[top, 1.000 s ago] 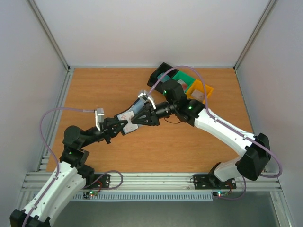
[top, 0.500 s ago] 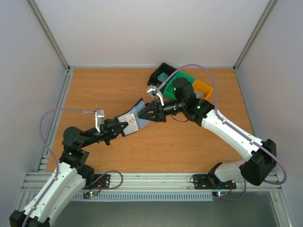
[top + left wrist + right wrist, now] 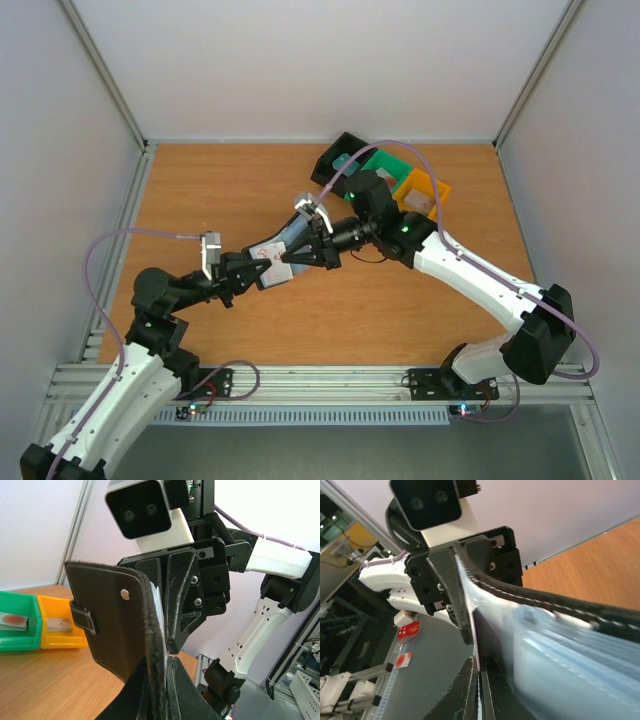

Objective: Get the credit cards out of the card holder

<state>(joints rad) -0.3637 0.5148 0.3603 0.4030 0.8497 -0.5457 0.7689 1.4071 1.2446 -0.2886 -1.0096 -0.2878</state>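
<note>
Left end effector (image 3: 248, 271) clamps the holder (image 3: 272, 250) tight, bracing it above the counter (image 3: 220, 190) so the right end effector (image 3: 287, 258), pinched on the holder's pale blue inner sleeve (image 3: 159, 610), can draw a card out.

**A:** Overhead view is bright and even. Soft light falls from above onto the wooden table (image 3: 200, 200), and the shadows are barely there.

**B:** The white walls (image 3: 300, 60) come out pale with no hard glare. The frame rails (image 3: 105, 80) splay out towards the corners, a touch of wide-angle stretch.

**A:** Over to the left wrist camera. The wallet (image 3: 115, 625) is sharp, its edge stitching crisp, and the wall behind is nearly blown out white.

**B:** The trays (image 3: 60, 640) beyond it go a little soft.

**A:** The right wrist is much rougher. The wallet's pale blue inside is smeared, maybe motion, maybe just too close to focus.

**B:** The lower left there is dim and murky, while the wood top right glows bright orange.
</note>
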